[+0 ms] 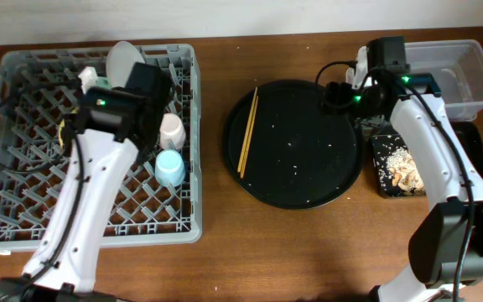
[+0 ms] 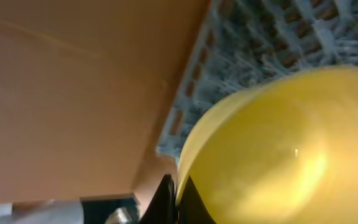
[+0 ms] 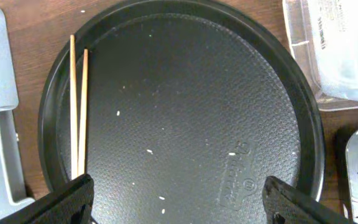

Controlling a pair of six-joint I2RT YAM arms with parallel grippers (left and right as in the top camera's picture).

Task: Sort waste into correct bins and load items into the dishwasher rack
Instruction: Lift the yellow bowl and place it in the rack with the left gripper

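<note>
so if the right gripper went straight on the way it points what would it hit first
Probably the bare floor of the round black tray, which the open right gripper faces from above. One fingertip lines up near the wooden chopsticks and might clip their end; depth is unclear.

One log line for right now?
left gripper: shut on yellow bowl, over dishwasher rack | right gripper: open, above round black tray | chopsticks: on tray

The whole table (image 1: 216,252) is covered from straight above by the overhead view. The left wrist view is pressed close against a yellow bowl (image 2: 278,155), the rack (image 2: 272,37) blurred behind. The round tray (image 3: 185,106) is seen downward at close range in the right wrist view and shared with the overhead view.
</note>
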